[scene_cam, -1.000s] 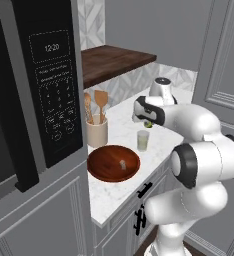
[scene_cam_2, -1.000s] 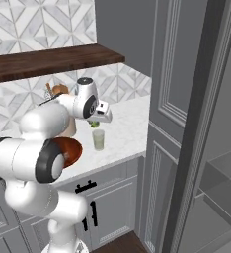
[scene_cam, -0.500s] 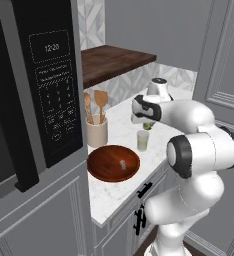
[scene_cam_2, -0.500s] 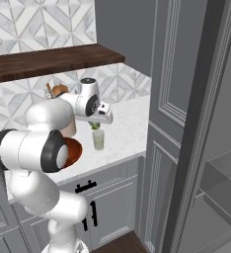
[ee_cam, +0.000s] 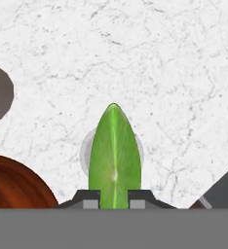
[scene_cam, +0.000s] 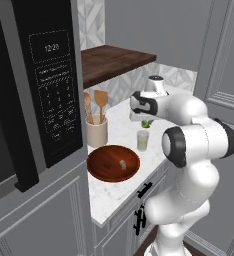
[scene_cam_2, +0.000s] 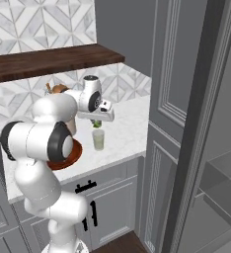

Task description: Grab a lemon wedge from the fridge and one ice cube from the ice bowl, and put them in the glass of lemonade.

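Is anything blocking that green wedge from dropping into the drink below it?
Nothing visible. The tool holds the lemon wedge right above the glass of lemonade, whose open rim shows around the wedge in the hand view.

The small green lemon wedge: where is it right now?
The small green lemon wedge is pinched in the gripper, hanging just above the clear glass of lemonade on the white marble counter, right of the reddish-brown wooden bowl.
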